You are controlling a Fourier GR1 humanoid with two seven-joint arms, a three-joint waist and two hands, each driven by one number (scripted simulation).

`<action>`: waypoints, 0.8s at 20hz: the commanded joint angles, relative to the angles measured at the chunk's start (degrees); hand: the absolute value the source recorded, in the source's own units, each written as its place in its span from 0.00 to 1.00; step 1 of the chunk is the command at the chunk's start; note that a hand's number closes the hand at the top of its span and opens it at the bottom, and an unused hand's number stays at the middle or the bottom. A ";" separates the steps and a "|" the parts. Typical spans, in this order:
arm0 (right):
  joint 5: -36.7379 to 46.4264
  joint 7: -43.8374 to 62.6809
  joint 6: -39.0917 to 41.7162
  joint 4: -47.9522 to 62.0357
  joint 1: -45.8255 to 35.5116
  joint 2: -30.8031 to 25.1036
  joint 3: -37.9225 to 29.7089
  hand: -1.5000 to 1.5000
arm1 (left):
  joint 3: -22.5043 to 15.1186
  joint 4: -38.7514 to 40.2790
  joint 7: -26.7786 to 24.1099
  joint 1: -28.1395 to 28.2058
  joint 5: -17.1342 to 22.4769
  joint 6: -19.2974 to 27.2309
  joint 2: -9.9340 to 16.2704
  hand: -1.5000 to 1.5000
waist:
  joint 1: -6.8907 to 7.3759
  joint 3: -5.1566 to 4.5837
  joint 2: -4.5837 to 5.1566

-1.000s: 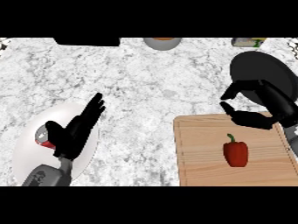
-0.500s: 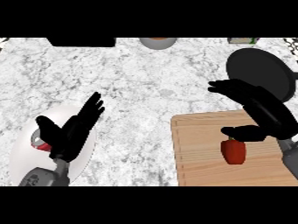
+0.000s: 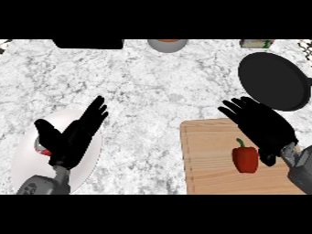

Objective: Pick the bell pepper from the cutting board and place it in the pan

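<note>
From the head view, the red bell pepper (image 3: 244, 158) stands on the cutting board (image 3: 209, 160) near the tabletop's (image 3: 151, 87) front right corner. The right robot hand (image 3: 263, 128) is spread out just beside it, grasping nothing (probably getting ready to grab). The black pan (image 3: 274, 81) waits behind the board. The left robot hand (image 3: 70, 137) rests unclenched over a white plate (image 3: 26, 155).

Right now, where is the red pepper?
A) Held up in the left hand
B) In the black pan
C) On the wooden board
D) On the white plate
C: the pepper lies on the board, just beside the open right hand; the pan beyond it holds nothing.
</note>
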 commanded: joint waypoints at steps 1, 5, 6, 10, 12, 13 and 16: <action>5.00 13.78 14.19 -2.39 -2.52 3.01 6.97 0.00 | 0.70 -0.36 0.57 -0.41 0.21 -0.14 0.50 0.50 | -0.01 0.06 0.17; 3.38 25.30 29.57 -2.97 -4.24 9.54 10.11 0.00 | 0.68 0.71 0.59 -0.84 0.11 0.02 -0.22 0.50 | -0.53 0.08 0.35; 2.19 29.29 32.40 -4.04 -2.83 12.28 10.11 0.00 | 0.69 -0.68 0.54 -0.15 0.22 0.19 -0.27 0.50 | -0.84 0.19 0.20; 2.37 41.28 39.23 -2.05 0.01 23.67 11.00 0.00 | 0.95 -1.24 0.59 1.39 0.15 -0.32 0.00 0.50 | -0.95 0.37 0.51; 3.34 45.26 38.63 -1.09 3.76 26.74 10.40 0.00 | 1.95 -3.17 0.84 2.21 0.45 -0.76 1.19 0.50 | -1.01 0.42 0.43; 4.04 43.44 37.98 0.30 3.82 27.04 9.65 0.00 | -0.22 -5.05 1.07 3.36 -1.26 1.23 -0.88 0.50 | -0.82 0.47 0.55; 8.89 45.40 36.06 0.72 6.06 29.67 12.06 0.00 | 2.43 -2.47 -0.86 3.74 0.70 -2.37 0.63 0.50 | -1.04 0.44 0.61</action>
